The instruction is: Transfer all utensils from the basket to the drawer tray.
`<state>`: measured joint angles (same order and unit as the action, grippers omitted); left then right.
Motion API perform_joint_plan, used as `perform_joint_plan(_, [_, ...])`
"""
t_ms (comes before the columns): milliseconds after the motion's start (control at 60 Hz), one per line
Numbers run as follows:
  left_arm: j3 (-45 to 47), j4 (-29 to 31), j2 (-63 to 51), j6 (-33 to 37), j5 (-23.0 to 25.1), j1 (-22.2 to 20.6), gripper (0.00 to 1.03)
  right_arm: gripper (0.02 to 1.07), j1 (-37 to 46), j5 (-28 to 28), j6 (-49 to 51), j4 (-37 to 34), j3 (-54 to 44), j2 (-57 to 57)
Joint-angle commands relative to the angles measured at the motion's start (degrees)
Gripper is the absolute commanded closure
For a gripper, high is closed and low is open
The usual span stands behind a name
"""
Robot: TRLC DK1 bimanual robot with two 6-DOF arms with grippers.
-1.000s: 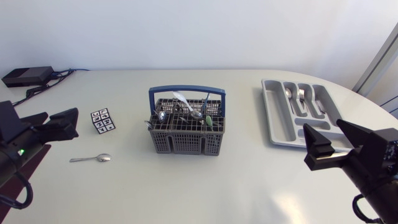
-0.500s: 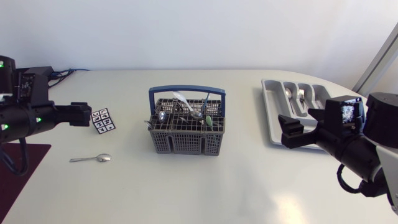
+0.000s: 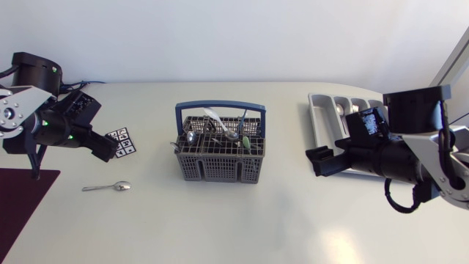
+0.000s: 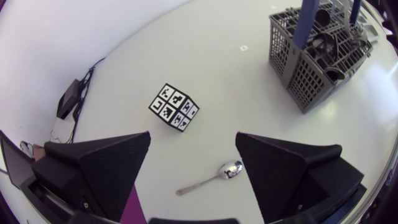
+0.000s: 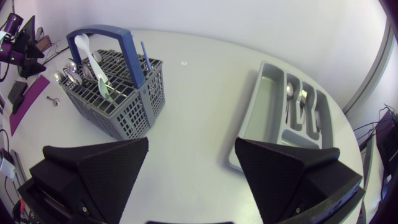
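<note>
- My left claw (image 4: 193, 135) hangs open and empty. A stray spoon (image 4: 211, 177) lies on the table just below the gap, its length running from one finger toward the other (I judge the wrist must turn before closing).
- A marked cube (image 4: 174, 107) sits just past the spoon, apart from it.
- My right claw (image 5: 191, 142), also spread and empty, hovers between the basket (image 5: 112, 93) and the tray (image 5: 267, 112), probably the nearer arm to both.
- The basket's utensils stand roughly upright, so a pull goes upward, clear of the blue handle.
- The tray already holds a spoon and fork.
- The white table (image 3: 242, 220) is smooth, with open room around the basket.
</note>
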<state>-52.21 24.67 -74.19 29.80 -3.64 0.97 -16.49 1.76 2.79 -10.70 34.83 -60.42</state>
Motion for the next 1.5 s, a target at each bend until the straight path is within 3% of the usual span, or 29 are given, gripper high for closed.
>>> perform_joint_plan(0, [-2.99, 2.14, -3.15, 8.17, 1.62, 1.22, 0.08, 0.07, 0.58, 2.37, -0.68, -2.31, 2.35, -2.33])
perform_joint_plan(217, [-4.57, 2.93, -10.36, 24.87, 3.73, 5.44, 0.08, 0.07, -0.65, 4.92, 11.54, -8.81, 4.11, -5.67])
perform_joint_plan(367, [-5.36, 2.84, -17.21, 35.24, 4.78, 8.26, 0.10, 0.07, -0.65, 11.25, 14.09, -10.22, 4.02, -7.60])
perform_joint_plan(683, [-4.04, 4.69, -24.51, 47.63, 6.01, 9.13, 0.14, 0.07, -2.67, 12.13, 16.46, -10.83, 3.49, -8.92])
perform_joint_plan(833, [-7.30, 12.34, -28.73, 52.20, 7.51, 10.54, 0.27, 0.07, -2.67, 12.13, 16.46, -10.66, 3.40, -9.89])
perform_joint_plan(1100, [-11.16, 14.62, -32.77, 53.69, 7.86, 11.16, 0.41, 0.07, -3.46, 12.13, 16.46, -10.66, 2.79, -9.80])
perform_joint_plan(1183, [-13.54, 18.05, -34.18, 54.49, 8.91, 11.24, 0.44, 0.07, -3.46, 12.13, 16.46, -10.48, 2.61, -9.80])
perform_joint_plan(1367, [-22.15, 32.81, -39.01, 56.86, 12.60, 11.68, 0.76, 0.07, -3.46, 11.95, 16.46, -10.48, 2.35, -9.36])
perform_joint_plan(1483, [-22.06, 34.22, -39.80, 57.56, 12.96, 11.33, 0.85, 0.07, -3.46, 11.86, 16.46, -10.48, 2.09, -9.27])
